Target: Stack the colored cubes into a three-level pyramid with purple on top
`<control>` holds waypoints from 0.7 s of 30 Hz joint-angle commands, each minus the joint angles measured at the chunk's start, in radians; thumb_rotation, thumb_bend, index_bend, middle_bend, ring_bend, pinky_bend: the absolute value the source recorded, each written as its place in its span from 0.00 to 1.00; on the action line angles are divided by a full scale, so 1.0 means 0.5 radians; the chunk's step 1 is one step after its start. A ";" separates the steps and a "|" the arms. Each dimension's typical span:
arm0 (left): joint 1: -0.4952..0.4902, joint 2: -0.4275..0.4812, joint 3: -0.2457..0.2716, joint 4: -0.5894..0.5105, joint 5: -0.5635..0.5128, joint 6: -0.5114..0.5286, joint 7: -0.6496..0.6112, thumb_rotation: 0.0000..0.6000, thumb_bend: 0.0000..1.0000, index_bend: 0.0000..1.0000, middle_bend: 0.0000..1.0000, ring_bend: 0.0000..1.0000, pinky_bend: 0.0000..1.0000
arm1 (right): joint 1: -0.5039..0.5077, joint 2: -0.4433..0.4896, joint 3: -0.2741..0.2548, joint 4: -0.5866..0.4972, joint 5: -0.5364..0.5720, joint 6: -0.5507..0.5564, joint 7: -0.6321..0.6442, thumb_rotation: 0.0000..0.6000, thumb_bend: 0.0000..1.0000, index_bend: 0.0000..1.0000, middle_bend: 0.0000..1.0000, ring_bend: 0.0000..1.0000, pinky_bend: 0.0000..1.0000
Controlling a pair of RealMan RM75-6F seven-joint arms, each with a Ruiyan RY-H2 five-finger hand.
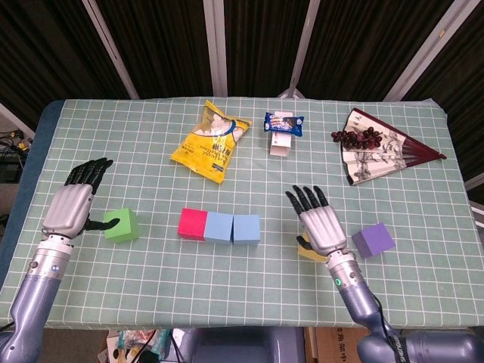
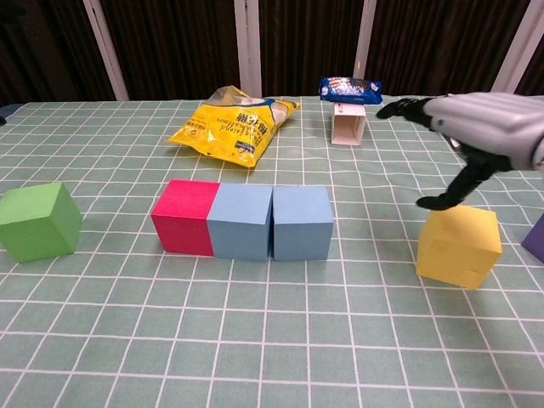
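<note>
A red cube and two light blue cubes sit side by side in a row at the table's middle. My right hand hovers open above the yellow cube, which it mostly hides in the head view. The purple cube lies just right of that. A green cube rests at the left, with my left hand open beside it, thumb near its side.
A yellow snack bag, a blue-wrapped packet on a small white box and a folding fan with dark grapes lie along the far half of the checked cloth.
</note>
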 commanded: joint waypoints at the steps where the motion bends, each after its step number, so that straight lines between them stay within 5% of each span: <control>1: -0.018 0.013 0.018 0.022 0.003 -0.049 0.013 1.00 0.10 0.00 0.03 0.00 0.04 | -0.131 0.140 -0.068 -0.070 -0.134 0.111 0.124 1.00 0.26 0.00 0.00 0.00 0.00; 10: -0.138 -0.012 0.030 0.176 0.073 -0.195 0.112 1.00 0.09 0.00 0.03 0.00 0.04 | -0.369 0.366 -0.166 -0.082 -0.418 0.254 0.431 1.00 0.26 0.00 0.00 0.00 0.00; 21: -0.393 -0.215 0.045 0.575 0.171 -0.502 0.213 1.00 0.09 0.00 0.03 0.00 0.04 | -0.448 0.423 -0.114 -0.031 -0.517 0.199 0.628 1.00 0.26 0.00 0.00 0.00 0.00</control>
